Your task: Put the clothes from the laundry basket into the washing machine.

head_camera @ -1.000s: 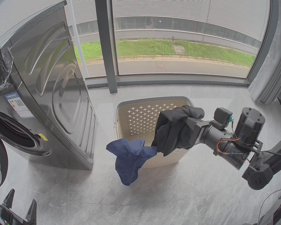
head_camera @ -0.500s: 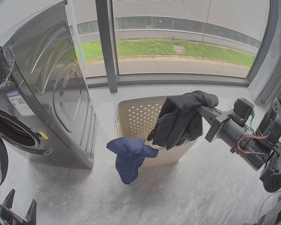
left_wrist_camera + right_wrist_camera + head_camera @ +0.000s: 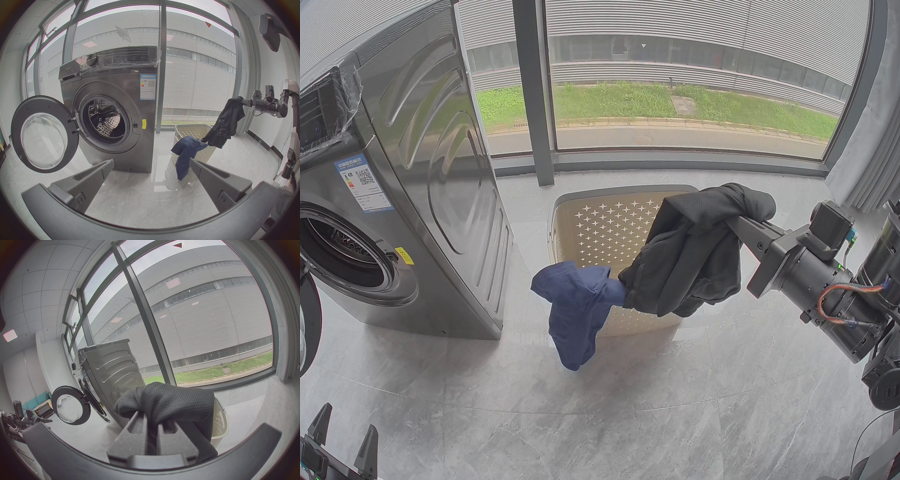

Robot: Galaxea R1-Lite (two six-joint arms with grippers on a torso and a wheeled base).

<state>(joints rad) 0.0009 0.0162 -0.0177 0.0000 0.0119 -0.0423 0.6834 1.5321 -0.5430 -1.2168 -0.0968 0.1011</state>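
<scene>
The dark garment [image 3: 694, 262] hangs in the air over the near right part of the laundry basket [image 3: 594, 219]. It is pinched at its top fold by the right gripper [image 3: 152, 427], whose fingers are clenched on the cloth. Its lower edge comes right up to the blue garment [image 3: 575, 306], which lies draped over the basket's near rim and dangles toward the floor. Whether the two pieces touch cannot be told.

The step in hand looks like the carry to the washing machine [image 3: 437, 187] on the robot's left. To do it well, the arm should probably rise first, so the hanging tail clears the rim and does not drag the blue piece along. The door [image 3: 43, 137] stands swung wide, leaving the drum mouth [image 3: 104, 120] free. The loose tail should go in first, with the grip let go only once most of the cloth is inside.

The left gripper [image 3: 151, 165] sits low, facing the machine, with its fingers spread and holding nothing.
</scene>
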